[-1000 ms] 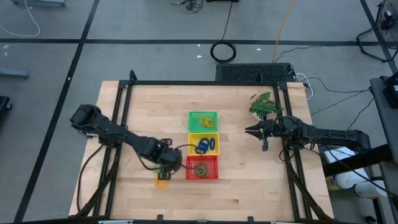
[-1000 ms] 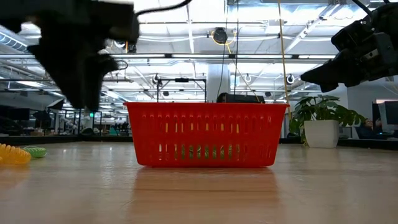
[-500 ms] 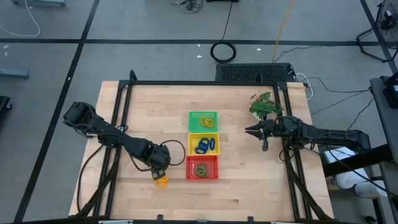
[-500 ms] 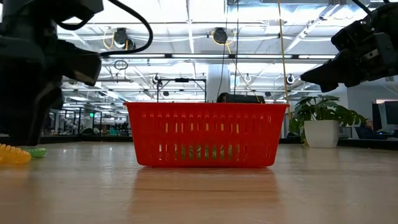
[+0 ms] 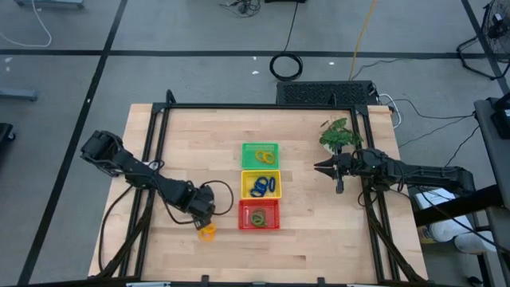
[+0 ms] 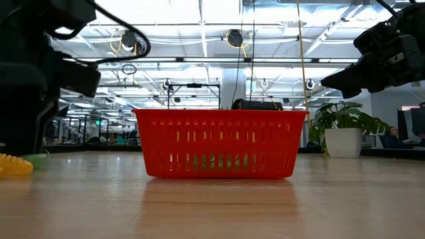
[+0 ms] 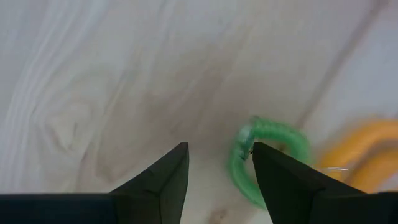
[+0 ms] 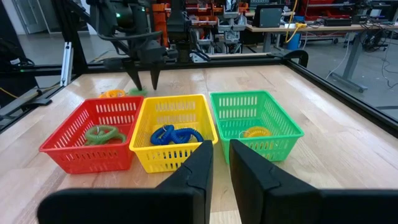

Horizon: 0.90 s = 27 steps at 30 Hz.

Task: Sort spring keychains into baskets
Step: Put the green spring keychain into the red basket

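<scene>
1. Three square mesh baskets are lined up touching at the table's centre: green basket [image 5: 260,155] at 12 o'clock, yellow basket [image 5: 260,184] in the middle, red basket [image 5: 259,214] at 6 o'clock.
2. An orange-yellow keychain [image 8: 255,132] is seen in the green basket, blue keychains [image 8: 173,135] in the yellow one, and a green keychain [image 8: 103,134] in the red one.
3. Thin plastic lattice forms the basket walls; each keychain is a coiled plastic ring.
4. Two loose keychains lie on the pale wood table [image 5: 319,231] at 9 o'clock of the red basket: a green loop [image 7: 266,158] and an orange loop [image 5: 207,232], just beside each other.
5. The left gripper [image 7: 219,158] is held low over the table with its fingers spread and nothing between them; one dark fingertip [image 7: 264,155] is seen at the green loop's edge, and contact cannot be told.
6. The right gripper [image 5: 319,167] is parked at 3 o'clock of the baskets, well apart from them, its fingers nearly pressed together with only a narrow gap, and nothing is gripped.
7. A small potted plant [image 5: 338,134] stands near the right arm.
</scene>
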Tool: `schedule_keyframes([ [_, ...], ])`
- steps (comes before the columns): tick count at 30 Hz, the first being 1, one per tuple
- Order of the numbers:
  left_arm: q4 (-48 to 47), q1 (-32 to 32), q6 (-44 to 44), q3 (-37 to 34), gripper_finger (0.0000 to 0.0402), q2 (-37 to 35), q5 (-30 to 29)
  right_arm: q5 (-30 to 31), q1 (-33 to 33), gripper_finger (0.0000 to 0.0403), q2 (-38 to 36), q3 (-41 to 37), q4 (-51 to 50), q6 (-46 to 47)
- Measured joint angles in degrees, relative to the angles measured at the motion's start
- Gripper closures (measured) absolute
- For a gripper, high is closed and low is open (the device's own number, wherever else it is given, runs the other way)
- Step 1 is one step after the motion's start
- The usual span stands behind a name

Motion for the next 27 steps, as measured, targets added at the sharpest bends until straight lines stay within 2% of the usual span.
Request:
schedule_keyframes([
  [8, 2.1, -0.1, -0.2, -2.9, 0.0215, -0.2, -1.8, 0.0, 0.0, 0.0364, 0.0, 0.0, 0.0, 0.0],
  [27, 5.2, 0.8, 4.4, -3.2, 0.0215, 0.0, -5.7, 0.0, 0.0, 0.0364, 0.0, 0.0, 0.0, 0.0],
])
